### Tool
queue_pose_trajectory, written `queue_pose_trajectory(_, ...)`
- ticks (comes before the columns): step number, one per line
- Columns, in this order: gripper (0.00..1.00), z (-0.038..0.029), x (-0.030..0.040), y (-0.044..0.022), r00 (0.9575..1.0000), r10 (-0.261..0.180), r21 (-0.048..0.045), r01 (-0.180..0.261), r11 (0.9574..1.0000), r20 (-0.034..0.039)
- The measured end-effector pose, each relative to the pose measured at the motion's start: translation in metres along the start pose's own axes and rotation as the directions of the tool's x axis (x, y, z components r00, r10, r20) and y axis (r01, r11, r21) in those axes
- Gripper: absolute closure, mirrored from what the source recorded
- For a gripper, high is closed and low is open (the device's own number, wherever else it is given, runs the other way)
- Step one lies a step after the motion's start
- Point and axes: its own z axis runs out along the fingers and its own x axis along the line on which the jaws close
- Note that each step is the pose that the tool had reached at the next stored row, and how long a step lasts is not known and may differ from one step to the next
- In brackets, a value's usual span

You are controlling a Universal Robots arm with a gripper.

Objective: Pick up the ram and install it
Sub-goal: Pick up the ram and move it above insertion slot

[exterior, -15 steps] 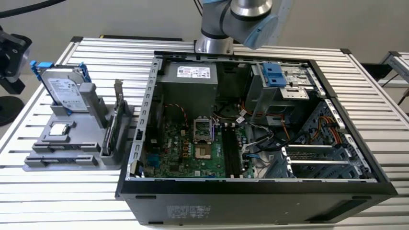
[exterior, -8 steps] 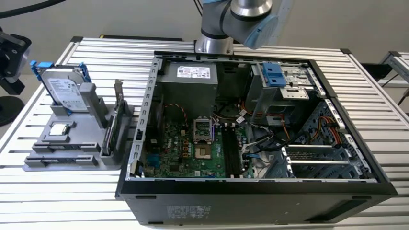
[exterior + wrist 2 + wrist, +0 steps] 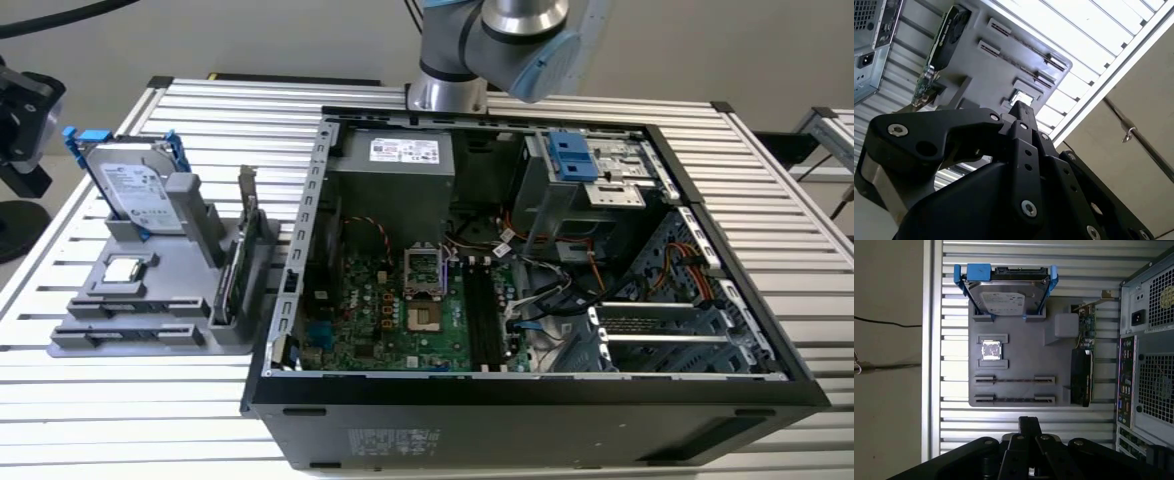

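The pincer (image 3: 1029, 422) hangs clenched, fingertips pressed together, above the grey holder tray (image 3: 1019, 347) on the slatted surface (image 3: 959, 425), beside the open computer case (image 3: 534, 395). The tray carries a hard drive (image 3: 1004, 295), a CPU chip (image 3: 991, 350) and a graphics card (image 3: 1081, 375). Where the ram sits I cannot tell.

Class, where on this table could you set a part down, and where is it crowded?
Bare table lies between the grey holder and the near edge, and along the case on the exterior view's right. Crowded: around the hard drive and card on the holder, and inside the case.
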Motion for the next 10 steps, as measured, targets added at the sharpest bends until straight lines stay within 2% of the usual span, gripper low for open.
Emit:
queue_pose_trajectory(5,1.00,0.0001,0.0000,0.0000,0.9982,0.059,0.0009,-0.059,0.9982,0.0029)
queue_pose_trajectory(10,1.00,0.0002,0.0000,0.0000,0.9910,0.134,0.0019,-0.134,0.9910,0.0066)
